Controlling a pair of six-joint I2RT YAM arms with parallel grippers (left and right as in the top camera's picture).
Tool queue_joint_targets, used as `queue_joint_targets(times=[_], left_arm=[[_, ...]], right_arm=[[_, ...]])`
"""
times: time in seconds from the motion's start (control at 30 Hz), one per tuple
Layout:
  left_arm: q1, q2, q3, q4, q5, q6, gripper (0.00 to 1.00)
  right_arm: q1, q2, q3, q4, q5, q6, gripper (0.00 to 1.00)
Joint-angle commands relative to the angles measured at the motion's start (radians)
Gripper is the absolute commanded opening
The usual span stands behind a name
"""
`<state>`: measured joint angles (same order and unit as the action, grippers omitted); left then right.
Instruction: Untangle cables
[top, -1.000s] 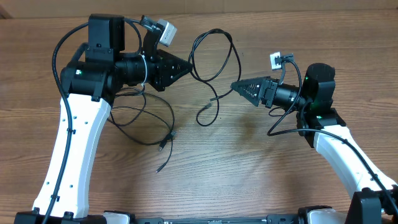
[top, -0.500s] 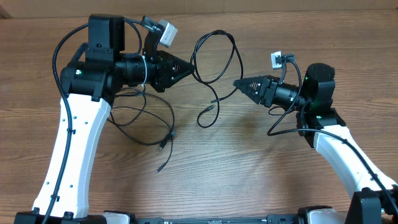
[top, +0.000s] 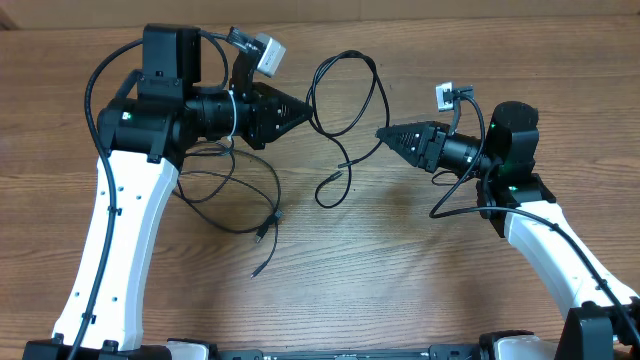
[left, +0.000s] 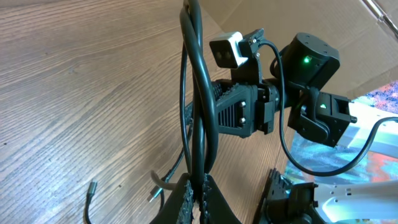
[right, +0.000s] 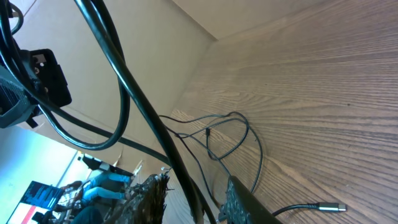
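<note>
Right gripper (right: 196, 182) has drawn its fingers in from wide apart over the last second, yet they are not together; in the right wrist view a black cable loop (right: 138, 102) rises from the bottom centre of the frame between the two fingers, with a gap showing on either side of it, so the jaws bracket the strand rather than pinch it. From overhead the same gripper has stayed in place, and the right flank of the loop, as a second ago, runs down to its tip.

Further out, left of centre and towards the top of the overhead frame, the left gripper (top: 303, 108) has not moved; its wrist view shows the fingers pressed together at the bottom edge, clamped on two strands of the loop that climb straight up from them. The loop arches between the two grippers, clear of the wooden table (top: 420, 260); its free tail drops to the table just below the middle of the frame.

Farthest from the right arm, the loose cables (top: 262, 236) lie coiled on the table under the left arm, in the left half of the frame, unchanged, with a plug end pointing to the lower centre.

In my judgement the second hold is nearly made but not secured; once the right fingers bite, the arms could draw apart and open the loop; the coil on the left is untouched, so most of the untangling remains.
</note>
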<state>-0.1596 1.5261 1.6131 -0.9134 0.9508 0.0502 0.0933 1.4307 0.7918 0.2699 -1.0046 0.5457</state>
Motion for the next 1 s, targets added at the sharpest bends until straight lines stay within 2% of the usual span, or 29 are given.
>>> queue_joint_targets(times=[0.0, 0.1, 0.3, 0.73, 0.83, 0.87, 0.97], left_arm=[[-0.022, 0.002, 0.02, -0.002, 0.023, -0.013, 0.04], [-0.034, 0.002, 0.021, -0.002, 0.003, -0.013, 0.04], [-0.038, 0.002, 0.02, -0.001, -0.01, -0.013, 0.04], [-0.037, 0.002, 0.02, 0.013, -0.064, -0.013, 0.04], [-0.037, 0.002, 0.021, 0.013, -0.069, -0.012, 0.04], [-0.037, 0.002, 0.02, 0.013, -0.072, -0.011, 0.04], [-0.037, 0.002, 0.02, 0.01, -0.072, 0.015, 0.04]], right_arm=[[0.004, 0.006, 0.006, 0.008, 0.01, -0.009, 0.31], [0.004, 0.006, 0.006, 0.008, 0.01, -0.009, 0.31], [0.004, 0.006, 0.006, 0.008, 0.01, -0.009, 0.15], [0.004, 0.006, 0.006, 0.008, 0.01, -0.009, 0.15], [0.004, 0.006, 0.006, 0.008, 0.01, -0.009, 0.09], [0.004, 0.006, 0.006, 0.008, 0.01, -0.009, 0.05], [0.004, 0.006, 0.006, 0.011, 0.009, -0.008, 0.04]])
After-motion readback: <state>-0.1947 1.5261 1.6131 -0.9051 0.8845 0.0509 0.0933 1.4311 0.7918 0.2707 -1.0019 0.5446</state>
